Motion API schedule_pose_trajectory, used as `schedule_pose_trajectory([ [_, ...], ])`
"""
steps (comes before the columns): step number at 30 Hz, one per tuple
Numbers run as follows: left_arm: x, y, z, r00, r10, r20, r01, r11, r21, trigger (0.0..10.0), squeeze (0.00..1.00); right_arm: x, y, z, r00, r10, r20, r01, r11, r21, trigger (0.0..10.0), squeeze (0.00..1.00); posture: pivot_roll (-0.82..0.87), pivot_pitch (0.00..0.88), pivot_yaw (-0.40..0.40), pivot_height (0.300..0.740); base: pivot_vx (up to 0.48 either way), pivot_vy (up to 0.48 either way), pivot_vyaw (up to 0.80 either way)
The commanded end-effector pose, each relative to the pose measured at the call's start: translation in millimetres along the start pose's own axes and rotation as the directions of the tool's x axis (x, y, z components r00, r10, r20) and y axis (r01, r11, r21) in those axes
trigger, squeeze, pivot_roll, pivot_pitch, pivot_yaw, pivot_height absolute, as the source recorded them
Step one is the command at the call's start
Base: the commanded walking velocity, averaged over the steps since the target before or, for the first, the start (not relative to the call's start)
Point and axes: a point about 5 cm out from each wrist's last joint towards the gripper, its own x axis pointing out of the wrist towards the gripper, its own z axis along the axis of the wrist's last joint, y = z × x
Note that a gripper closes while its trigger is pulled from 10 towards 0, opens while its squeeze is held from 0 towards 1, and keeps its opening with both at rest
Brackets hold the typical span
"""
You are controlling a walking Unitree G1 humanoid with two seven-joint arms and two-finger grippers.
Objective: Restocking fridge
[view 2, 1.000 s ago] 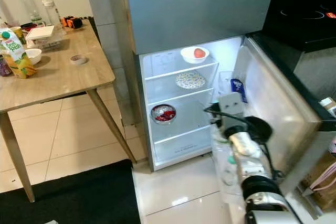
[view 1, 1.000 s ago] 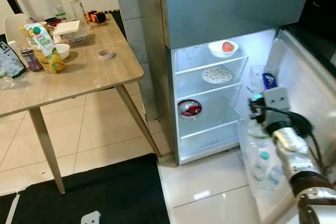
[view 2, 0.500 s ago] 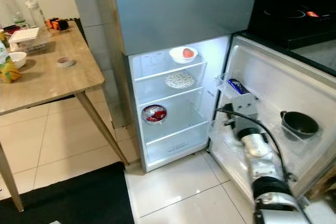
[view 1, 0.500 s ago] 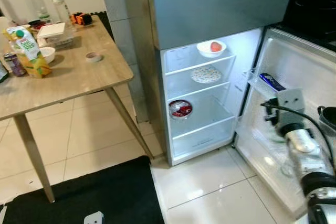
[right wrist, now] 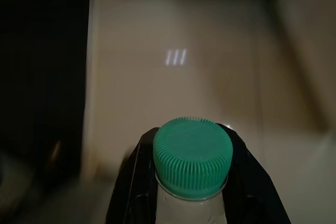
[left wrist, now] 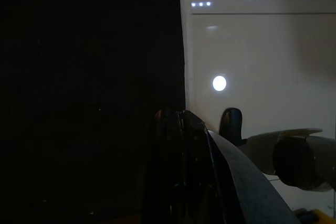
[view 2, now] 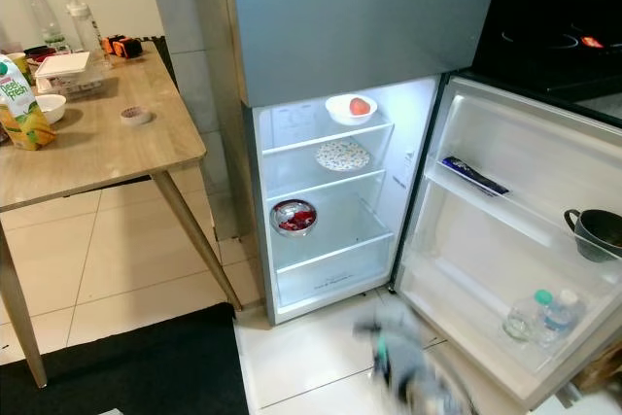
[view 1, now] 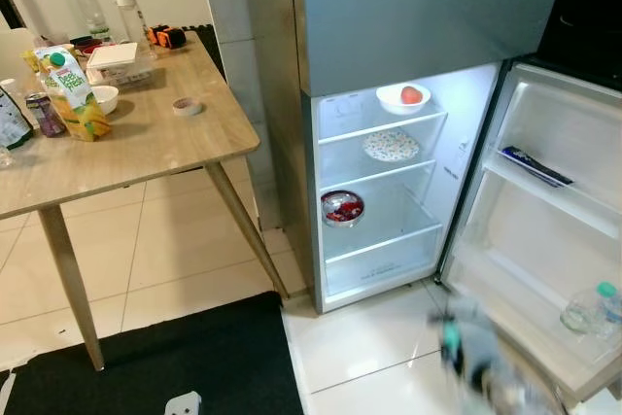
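The fridge stands open, its door swung wide to the right. My right gripper is shut on the neck of a clear bottle with a green cap. In the eye views this arm is a blur low before the fridge, and the green cap shows in it. Two more bottles stand in the lower door shelf. The left wrist view is dark, with black fingers above pale floor tile.
The shelves hold a white bowl with a red fruit, a patterned plate and a bowl of red food. A blue packet and a black mug sit in the door. At left a wooden table carries a juice carton.
The fridge door has swung wide open. My right arm has dropped from the door to low in front of the fridge and is now blurred. The camera has shifted a little.
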Motion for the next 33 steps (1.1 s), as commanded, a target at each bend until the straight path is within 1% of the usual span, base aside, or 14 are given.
schedule_pose_trajectory([
  [1,0.7,-4.0,-4,1.0,-0.005,-0.014,0.005,1.0,0.01,10.0,0.0,-3.2,0.1,-14,0.997,-0.004,-0.072,0.001,0.999,-0.042,10.0,0.0,-0.12,0.0,0.017,0.74,0.0,0.0,0.0],
  [2,0.7,-4.0,-4,1.0,-0.005,-0.014,0.005,1.0,0.01,10.0,0.0,-3.2,0.1,-14,0.997,-0.004,-0.072,0.001,0.999,-0.042,10.0,0.0,-0.12,0.0,0.017,0.74,0.0,0.0,0.0],
  [3,0.3,-4.2,-6,1.0,-0.003,-0.023,0.004,1.0,0.025,10.0,0.0,-12.8,-0.1,-43,0.985,-0.013,-0.172,0.011,1.0,-0.01,10.0,0.0,-0.12,0.0,0.017,0.74,0.0,0.0,-0.77],
  [4,0.3,-4.2,-6,1.0,-0.003,-0.023,0.004,1.0,0.025,10.0,0.0,-12.8,-0.1,-43,0.985,-0.013,-0.172,0.011,1.0,-0.01,10.0,0.0,-0.12,0.0,0.017,0.74,0.0,0.0,-0.77],
  [5,0.0,-4.1,-7,1.0,-0.001,-0.029,0.002,0.999,0.033,10.0,0.0,-16.3,-0.7,-52,0.979,-0.019,-0.203,0.018,1.0,-0.008,10.0,0.0,-0.12,0.0,0.017,0.74,0.0,0.0,-0.77],
  [6,0.0,-4.1,-7,1.0,-0.001,-0.029,0.002,0.999,0.033,10.0,0.0,-16.3,-0.7,-52,0.979,-0.019,-0.203,0.018,1.0,-0.008,10.0,0.0,-0.12,0.0,0.017,0.74,0.0,0.0,-0.77],
  [8,0.1,-7.4,-12,0.998,-0.015,-0.055,0.019,0.998,0.067,10.0,0.0,-27.3,-2.7,-76,0.957,-0.035,-0.288,0.03,0.999,-0.022,10.0,0.0,-0.13,0.0,0.025,0.74,0.0,0.0,-0.77],
  [10,0.7,-9.9,-13,0.998,-0.023,-0.062,0.028,0.997,0.078,10.0,0.0,-33.6,-4.0,-88,0.943,-0.045,-0.329,0.037,0.999,-0.028,10.0,0.0,-0.14,0.0,0.025,0.74,0.0,0.0,-0.77],
  [15,2.3,-13.0,-10,0.998,-0.028,-0.059,0.033,0.996,0.081,10.0,0.0,-34.6,-3.7,-90,0.94,-0.046,-0.337,0.039,0.999,-0.029,10.0,0.0,-0.14,0.0,0.024,0.74,0.0,0.0,-0.77],
  [17,2.9,-14.3,-10,0.998,-0.031,-0.061,0.036,0.996,0.086,10.0,0.0,-32.7,-3.2,-87,0.943,-0.044,-0.331,0.035,0.999,-0.031,10.0,0.0,-0.14,0.0,0.024,0.74,0.0,0.0,-0.77],
  [20,3.7,-17.1,-10,0.997,-0.052,-0.063,0.057,0.996,0.07,10.0,0.0,-28.6,-2.5,-79,0.949,-0.04,-0.311,0.029,0.999,-0.04,10.0,0.0,-0.14,0.0,0.024,0.74,0.0,0.0,-0.77],
  [25,3.9,-17.6,-9,0.996,-0.057,-0.062,0.061,0.996,0.067,10.0,0.0,-24.0,-2.6,-70,0.956,-0.04,-0.29,0.027,0.999,-0.047,10.0,0.0,-0.14,0.0,0.024,0.74,0.0,0.0,-0.77],
  [33,3.3,-16.2,-10,0.997,-0.053,-0.061,0.056,0.997,0.061,10.0,0.0,-24.7,-0.5,-72,0.955,-0.035,-0.296,0.021,0.999,-0.049,10.0,0.0,-0.14,0.0,0.023,0.74,0.0,0.0,-0.78],
])
